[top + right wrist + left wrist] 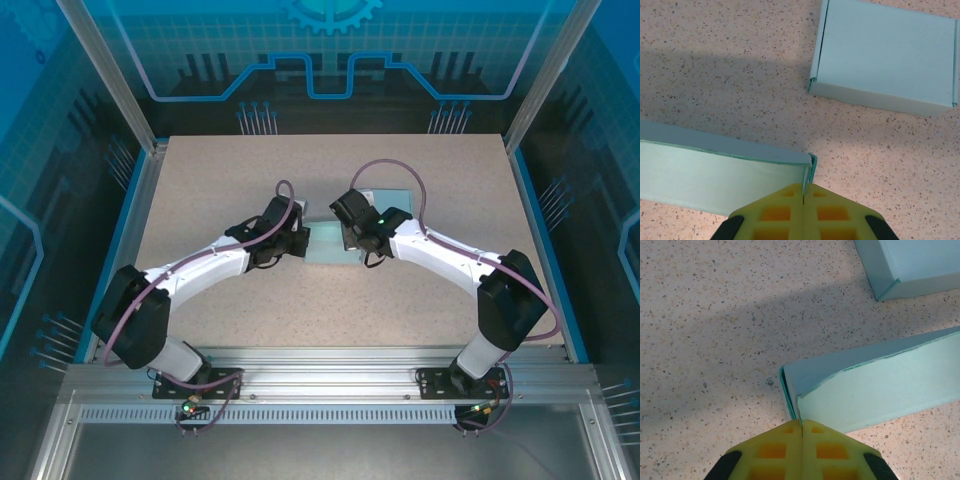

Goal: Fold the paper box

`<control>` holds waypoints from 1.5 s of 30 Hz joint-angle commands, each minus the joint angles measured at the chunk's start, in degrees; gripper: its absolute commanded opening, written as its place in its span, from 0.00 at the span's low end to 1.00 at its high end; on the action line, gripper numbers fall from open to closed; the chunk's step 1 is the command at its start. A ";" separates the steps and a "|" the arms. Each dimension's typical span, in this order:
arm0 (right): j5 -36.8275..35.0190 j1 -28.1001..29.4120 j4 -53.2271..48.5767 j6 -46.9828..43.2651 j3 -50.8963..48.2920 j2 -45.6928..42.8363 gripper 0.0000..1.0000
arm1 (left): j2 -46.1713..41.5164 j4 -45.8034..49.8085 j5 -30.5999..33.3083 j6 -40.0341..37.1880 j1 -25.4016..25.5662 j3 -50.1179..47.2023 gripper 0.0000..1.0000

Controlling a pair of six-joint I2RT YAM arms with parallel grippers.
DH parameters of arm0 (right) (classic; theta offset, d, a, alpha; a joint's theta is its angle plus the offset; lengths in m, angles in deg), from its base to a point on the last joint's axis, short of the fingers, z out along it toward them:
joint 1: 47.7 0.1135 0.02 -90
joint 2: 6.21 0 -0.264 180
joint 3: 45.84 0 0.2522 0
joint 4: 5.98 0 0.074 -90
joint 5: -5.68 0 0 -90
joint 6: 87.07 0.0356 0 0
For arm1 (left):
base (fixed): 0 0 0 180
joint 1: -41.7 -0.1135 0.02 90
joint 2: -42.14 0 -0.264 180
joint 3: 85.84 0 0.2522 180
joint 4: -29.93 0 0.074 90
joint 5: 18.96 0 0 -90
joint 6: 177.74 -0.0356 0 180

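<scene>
Your left pincer [801, 427] is pressed together, its tip right against the end corner of the paper box [880, 385]. Your right pincer [804, 186], pressed together too, meets the opposite end. I can't make out any paper between the pads. The box lies on the bench [715, 315] between the 2 tips, with its end flaps looking slightly ajar. Press inward evenly, low and square, so it neither skids nor buckles. Stay clear of the second box [885, 55] farther ahead.

Speckled beige worktop [200, 180] fills the centre; an aluminium rail [320, 385] crosses the bottom; blue-patterned panels [330, 60] line the top.
</scene>
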 commanded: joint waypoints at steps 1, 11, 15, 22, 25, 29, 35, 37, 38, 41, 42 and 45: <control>6.26 1.33 4.79 1.64 1.23 0.40 0.03 | 2.17 1.49 -2.20 -1.31 1.61 -1.37 0.00; 6.45 1.33 4.93 1.83 1.32 0.06 0.03 | 2.69 1.23 -1.80 -1.57 1.98 -1.26 0.00; 7.28 1.19 4.86 0.49 1.97 0.16 0.03 | 2.96 1.23 -1.63 -1.57 2.12 -1.20 0.00; 6.98 1.21 2.85 -1.35 3.85 0.95 0.03 | 3.41 1.30 -1.07 -1.60 2.52 -0.99 0.00; 6.87 1.30 1.48 -2.41 4.93 1.45 0.03 | 3.61 1.51 -0.71 -1.65 2.67 -0.73 0.00; 6.02 1.41 0.95 -2.36 4.93 1.77 0.03 | 3.70 1.49 -0.63 -1.66 2.91 -0.63 0.00; 4.26 1.42 3.41 -1.09 0.91 1.22 0.02 | 3.53 1.64 -0.13 -1.64 3.00 -0.69 0.00; 3.19 1.34 4.52 -0.83 -1.13 0.71 0.02 | 3.23 1.76 0.08 -1.66 2.96 -0.71 0.00; 2.64 1.36 5.18 -0.67 -2.22 0.37 0.02 | 3.07 1.79 0.13 -1.66 2.96 -0.72 0.00; 2.15 1.41 8.04 -0.52 -5.84 -0.66 0.02 | 2.95 1.55 0.22 -1.66 2.98 -0.75 0.00; 1.98 1.36 8.92 -0.37 -7.02 -0.97 0.02 | 2.89 1.58 0.25 -1.59 2.95 -0.76 0.00; 1.75 1.34 11.43 0.10 -10.33 -1.90 0.02 | 2.81 1.65 0.42 -1.51 2.99 -0.94 0.00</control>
